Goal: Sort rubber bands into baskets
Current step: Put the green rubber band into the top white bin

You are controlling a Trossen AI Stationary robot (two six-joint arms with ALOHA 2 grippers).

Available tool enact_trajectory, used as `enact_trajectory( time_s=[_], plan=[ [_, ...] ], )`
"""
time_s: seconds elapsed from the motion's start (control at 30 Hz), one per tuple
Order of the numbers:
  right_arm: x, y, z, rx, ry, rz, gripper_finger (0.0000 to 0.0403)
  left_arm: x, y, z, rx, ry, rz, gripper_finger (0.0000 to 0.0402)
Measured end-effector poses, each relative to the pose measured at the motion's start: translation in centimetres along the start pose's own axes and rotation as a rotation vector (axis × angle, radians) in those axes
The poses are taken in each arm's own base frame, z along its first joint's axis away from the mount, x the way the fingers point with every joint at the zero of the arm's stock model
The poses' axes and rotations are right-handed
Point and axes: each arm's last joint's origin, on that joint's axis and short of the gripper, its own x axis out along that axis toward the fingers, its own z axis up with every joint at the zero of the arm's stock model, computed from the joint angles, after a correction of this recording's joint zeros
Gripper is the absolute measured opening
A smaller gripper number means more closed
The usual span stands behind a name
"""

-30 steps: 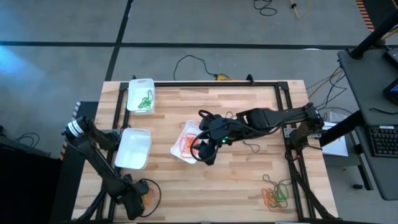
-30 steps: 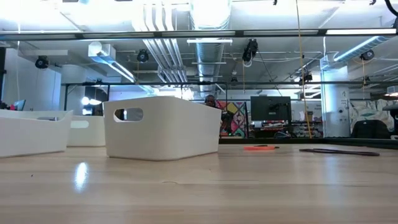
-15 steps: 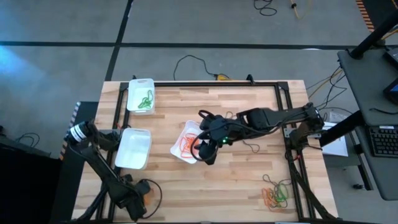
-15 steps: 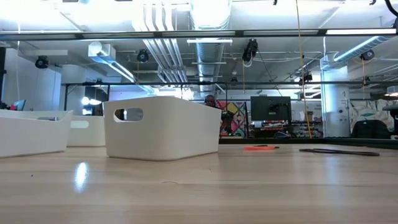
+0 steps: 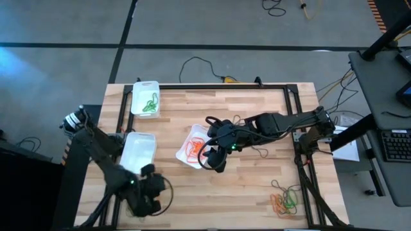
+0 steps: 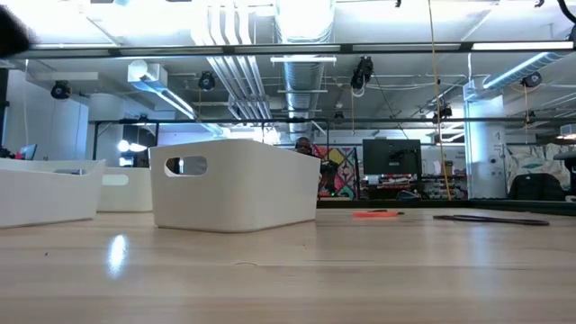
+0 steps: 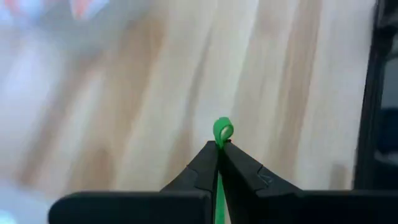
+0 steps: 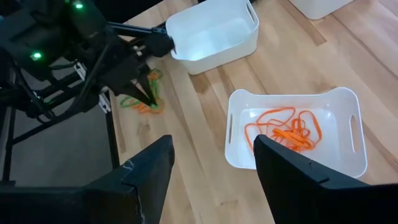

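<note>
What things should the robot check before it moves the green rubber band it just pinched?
1. Left gripper shut on the green rubber band: ok, a green loop sticks out between the closed fingers.
2. Band lifted free of the small pile near the table's corner: cannot tell.
3. Basket with green bands has room: ok, only a few green loops inside.
4. Empty basket lies between the left gripper and the green basket: not ok to travel low, lift over it.
5. Right gripper out of the way: ok, it is open above the basket of orange bands, apart from the left arm's path.
</note>
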Motion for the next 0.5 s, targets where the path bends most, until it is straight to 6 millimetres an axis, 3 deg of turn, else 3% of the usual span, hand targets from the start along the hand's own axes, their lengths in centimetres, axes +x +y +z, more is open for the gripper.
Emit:
enact_trajectory(
  time_s=[0.27,0.37,0.5],
  plan=[
    [0.0,0.2,-0.3,0.037,0.009,0.001,0.0215,2.6,1.4,0.4,0.105,-0.079,-0.052,0.0000],
    [0.0,0.5,-0.5,0.052,0.019,0.002,0.0215,1.0,2.6,1.1,0.097,-0.102,-0.023,0.0000],
    [0.0,0.5,-0.6,0.049,0.021,0.003,0.0215,-1.8,6.6,2.9,0.047,-0.149,0.100,0.0000]
  ],
)
